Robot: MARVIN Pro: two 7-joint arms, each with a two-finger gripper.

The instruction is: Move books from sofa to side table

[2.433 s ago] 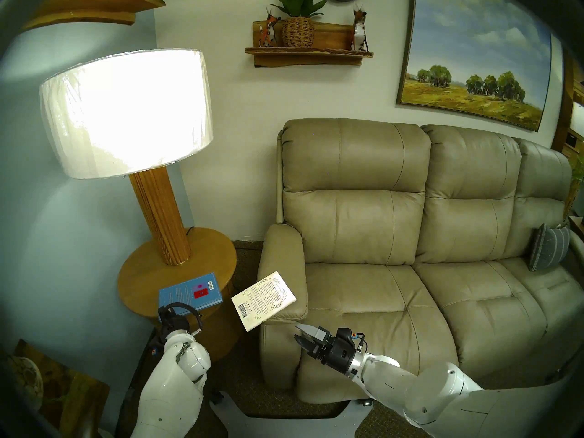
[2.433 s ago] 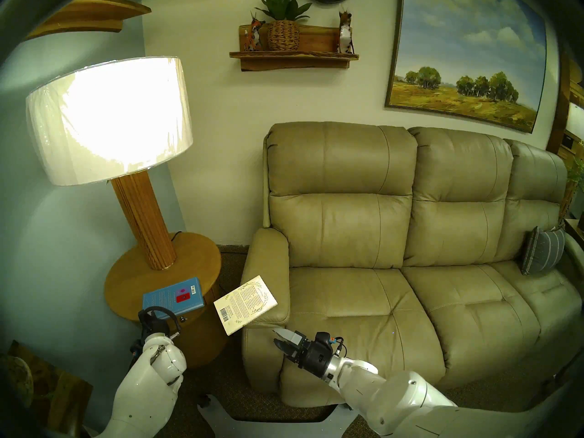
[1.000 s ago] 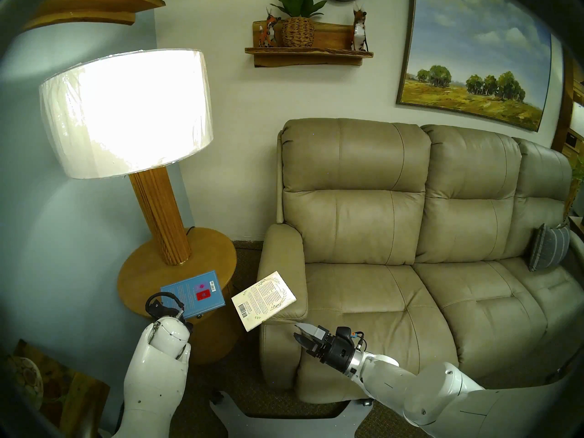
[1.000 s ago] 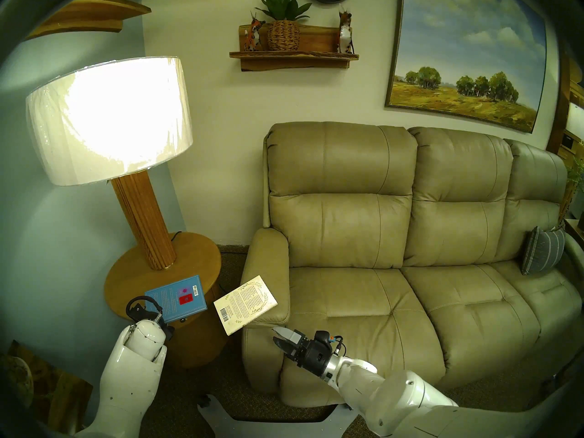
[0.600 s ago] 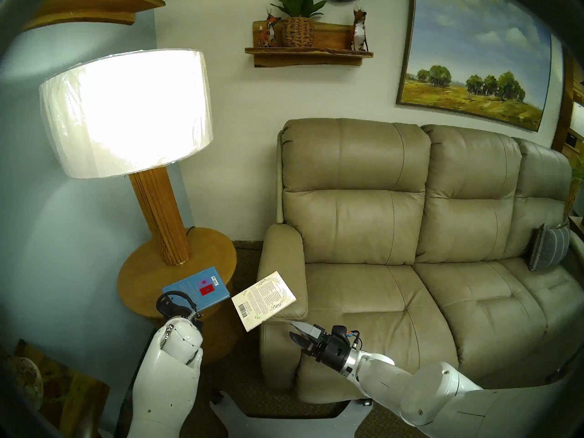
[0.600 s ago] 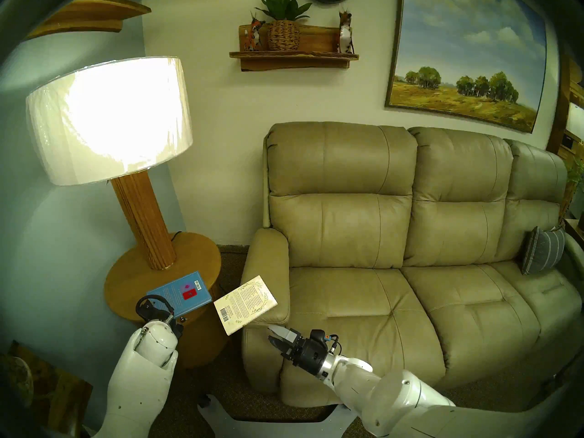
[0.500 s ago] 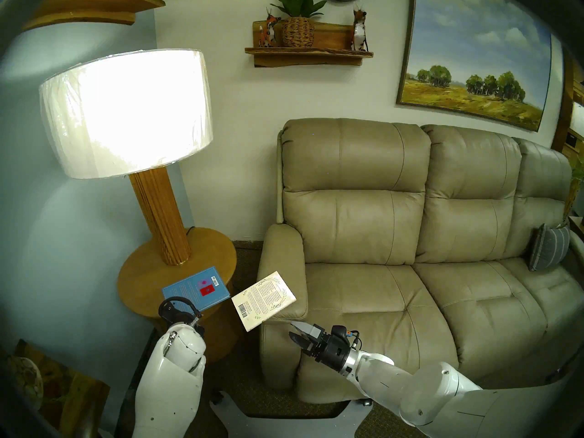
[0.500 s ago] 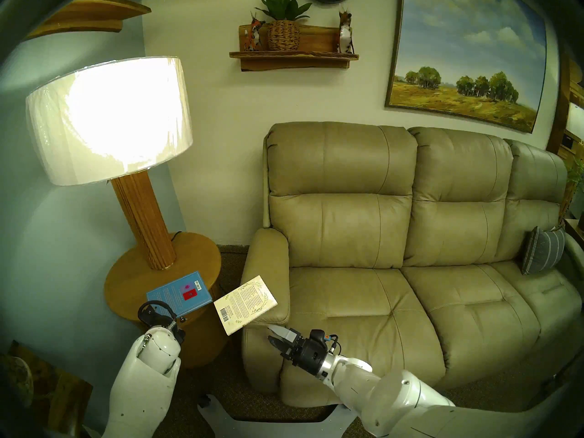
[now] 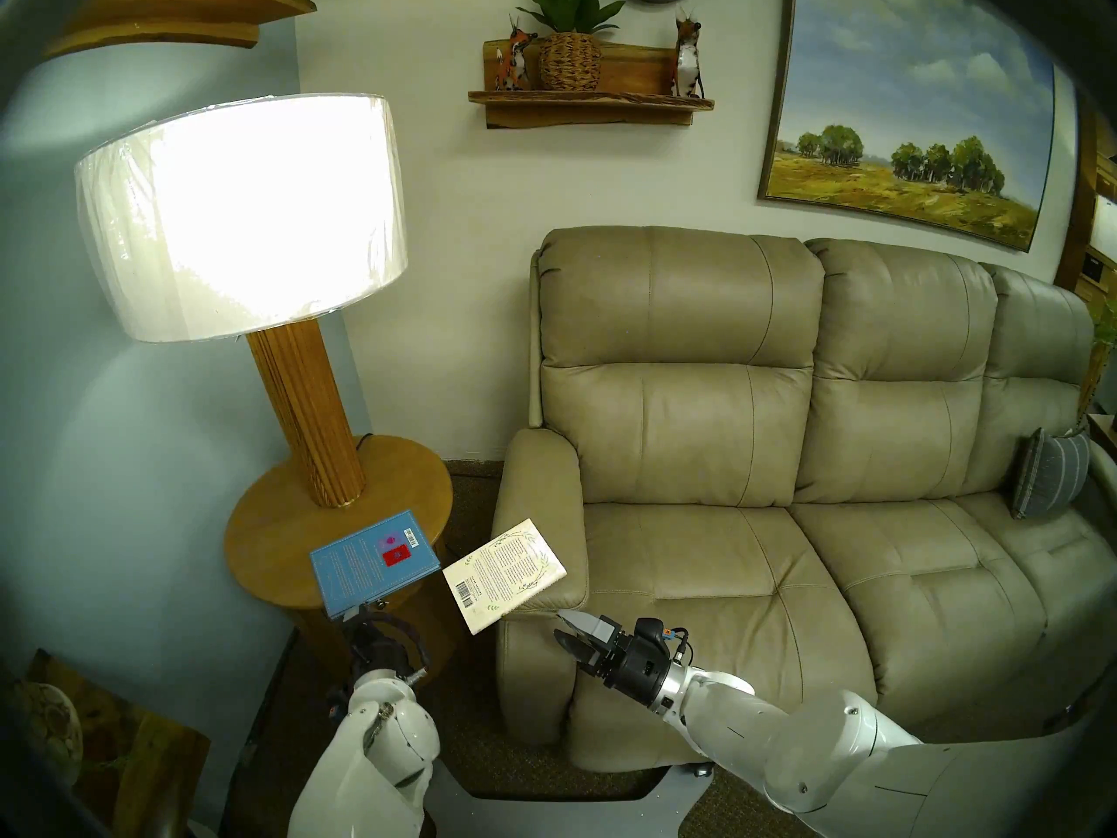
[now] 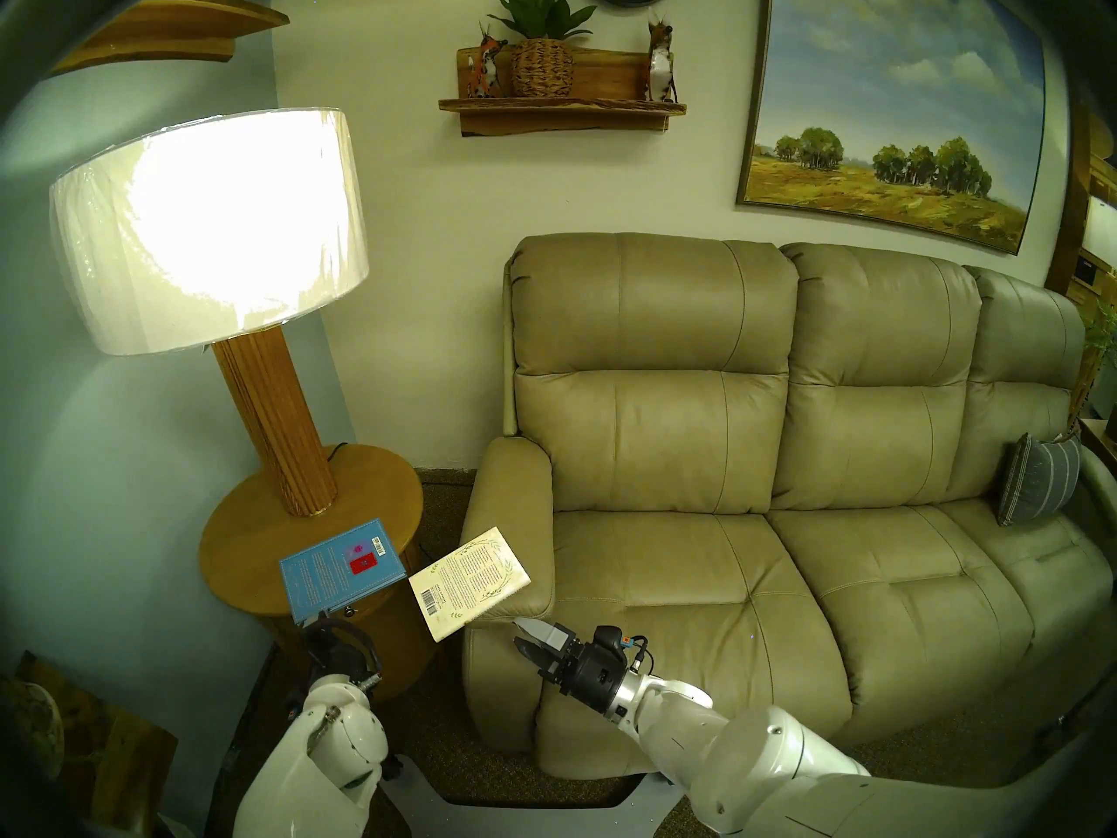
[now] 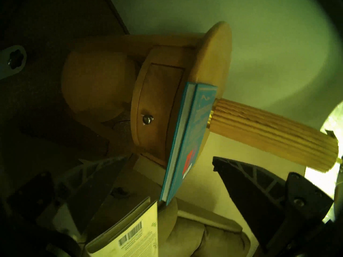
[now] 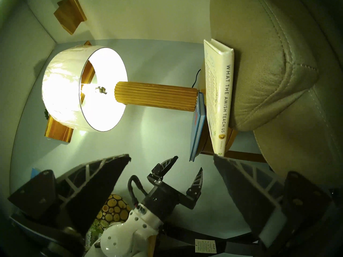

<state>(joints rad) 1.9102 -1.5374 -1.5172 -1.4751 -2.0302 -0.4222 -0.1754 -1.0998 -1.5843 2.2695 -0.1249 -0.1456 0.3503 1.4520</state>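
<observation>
The light-blue book (image 9: 375, 561) lies flat on the round wooden side table (image 9: 272, 516), its near corner overhanging the front edge above the drawer knob (image 11: 147, 119). My left gripper (image 9: 358, 620) is open and empty, just in front of and below that corner; the right wrist view shows its fingers spread (image 12: 189, 162). The cream book (image 9: 505, 574) lies on the beige sofa's (image 9: 725, 546) left armrest, overhanging toward the table. My right gripper (image 9: 562, 628) is open and empty at the armrest's front, just below the cream book's near edge (image 12: 219, 102).
A lit lamp with a wide shade (image 9: 242, 214) and a ribbed wooden post (image 9: 308, 413) stands at the back of the table. A grey striped cushion (image 9: 1049, 480) sits at the sofa's right end. A log-patterned object (image 9: 48, 728) is on the floor at the left.
My left gripper was at the blue book's near-left corner; it has let go and drawn back toward me and to the right. The blue book shifted slightly right. My right gripper edged left.
</observation>
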